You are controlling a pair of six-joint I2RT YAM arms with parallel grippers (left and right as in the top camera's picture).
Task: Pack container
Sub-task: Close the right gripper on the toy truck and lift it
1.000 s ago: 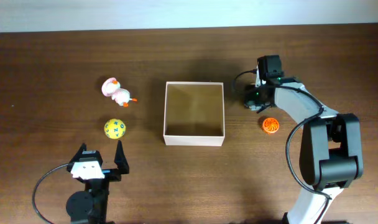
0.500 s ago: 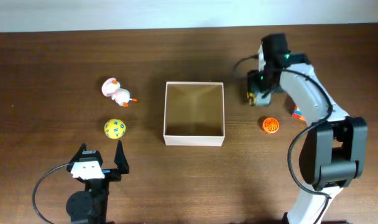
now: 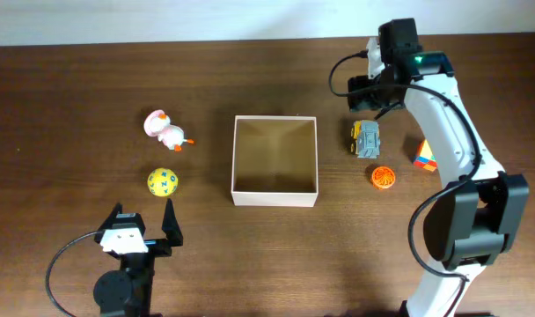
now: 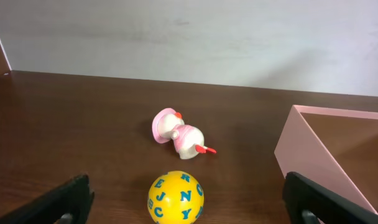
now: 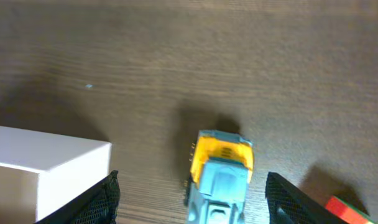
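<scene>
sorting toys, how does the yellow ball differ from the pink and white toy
The yellow ball is a sphere with blue letters; the pink and white toy is a lumpy figure with an orange-red bit. In the left wrist view the ball sits closer, the toy behind it. Both lie outside the container, to its left.

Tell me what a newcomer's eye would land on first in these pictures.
The empty white-walled container sits mid-table. Right of it lie a yellow-and-grey toy truck, an orange disc and a red-and-yellow block, with the right end effector open just beyond the truck. Left of it lie a pink toy bird and a yellow lettered ball.
</scene>
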